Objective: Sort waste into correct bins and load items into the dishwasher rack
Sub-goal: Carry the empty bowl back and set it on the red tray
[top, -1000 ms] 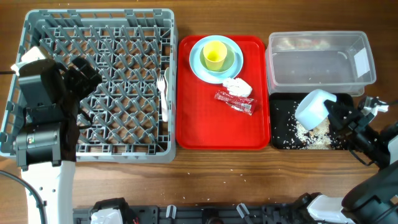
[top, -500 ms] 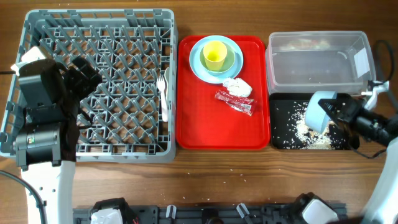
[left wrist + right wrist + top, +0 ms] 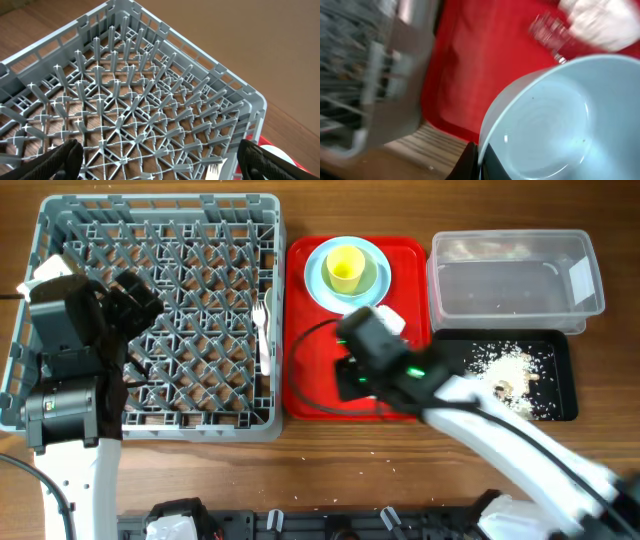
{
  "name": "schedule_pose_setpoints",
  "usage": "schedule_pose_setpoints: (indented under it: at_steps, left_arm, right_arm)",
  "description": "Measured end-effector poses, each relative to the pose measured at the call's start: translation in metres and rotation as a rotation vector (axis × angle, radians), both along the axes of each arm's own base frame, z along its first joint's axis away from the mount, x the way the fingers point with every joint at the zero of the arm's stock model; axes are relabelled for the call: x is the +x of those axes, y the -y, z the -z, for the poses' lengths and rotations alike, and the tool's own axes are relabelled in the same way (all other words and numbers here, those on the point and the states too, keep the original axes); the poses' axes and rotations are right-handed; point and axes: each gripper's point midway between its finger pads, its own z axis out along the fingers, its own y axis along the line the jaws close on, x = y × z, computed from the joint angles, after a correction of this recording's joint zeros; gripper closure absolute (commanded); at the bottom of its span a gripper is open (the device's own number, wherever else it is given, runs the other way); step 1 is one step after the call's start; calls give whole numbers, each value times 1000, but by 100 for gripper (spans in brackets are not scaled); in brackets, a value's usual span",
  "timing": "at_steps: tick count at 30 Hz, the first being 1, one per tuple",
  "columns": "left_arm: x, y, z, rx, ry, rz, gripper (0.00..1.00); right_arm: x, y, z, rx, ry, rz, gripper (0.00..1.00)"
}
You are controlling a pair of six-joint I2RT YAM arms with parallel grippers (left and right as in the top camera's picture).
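1. While the right-wrist view is badly smeared, I can still make out the right gripper (image 3: pixel 476 162) at the bottom edge. Its fingers are pressed together on the rim of the light-blue bowl (image 3: pixel 545 120), which hangs over the red tray (image 3: pixel 465 65).
2. Beyond the bowl in that same view, a blurred wrapper (image 3: pixel 550 32) and the napkin (image 3: pixel 600 25) lie on the tray.
3. From above, the right arm is a blur reaching from the near right corner to the near half of the red tray (image 3: pixel 305 280). It hides the bowl and the wrapper from me.
4. At the near right sits the black tray (image 3: pixel 562 400), with rice scraps (image 3: pixel 505 365) scattered inside, thickest around the middle.
5. On my left, the left gripper (image 3: pixel 135 300) hovers over the left part of the rack (image 3: pixel 200 240). Its fingers are spread wide, one in each bottom corner of the left-wrist view, with pegs and the tips of a fork between them.
6. A white fork (image 3: pixel 262 330) lies in the rack by its right wall, just beside the red tray.
7. Farther back, a corner of the napkin (image 3: pixel 393 320) shows past the arm.
8. The plate (image 3: pixel 318 280) rests at the tray's far end, with the yellow cup (image 3: pixel 346 268) upright on it.
9. Farthest right stands the clear tub (image 3: pixel 500 285), just behind the black tray, with a white label (image 3: pixel 580 277) on its right end.
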Motion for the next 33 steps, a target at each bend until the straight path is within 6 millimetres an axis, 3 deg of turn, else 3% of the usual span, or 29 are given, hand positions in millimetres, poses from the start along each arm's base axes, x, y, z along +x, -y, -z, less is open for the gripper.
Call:
schedule_pose_setpoints:
  at_steps: [1,3,13,14,17,19,22,23,24,26,29,33]
  left_arm:
    - [0,0,0,0,1,0,0]
    - [0,0,0,0,1,0,0]
    - [0,0,0,0,1,0,0]
    - [0,0,0,0,1,0,0]
    - [0,0,0,0,0,0,0]
    - [0,0,0,0,0,0,0]
    - [0,0,0,0,0,0,0]
    - [0,0,0,0,-1,0,0]
    - [0,0,0,-1,-2,0,0]
    - [0,0,0,-1,-3,0,0]
    - [0,0,0,-1,-2,0,0]
    - [0,0,0,0,-2,0,0]
  right_arm:
    - [2,-3,22,-43,-41,0,96]
    - [4,-6,38,-65,-69,5,95]
    - [9,-14,71,-89,-121,0,95]
    - [12,-18,73,-78,-115,-2,89]
    - [18,-36,71,-3,-96,-38,39]
    - [16,-40,71,5,-96,-90,37]
    - [27,-15,66,-34,-103,-77,32]
    - [45,-2,50,-25,-53,-47,33]
    - [72,19,20,-4,42,-9,33]
    - [98,51,-12,-4,140,32,33]
    - [102,78,6,-70,101,22,36]
    - [94,91,72,-169,-37,-49,44]
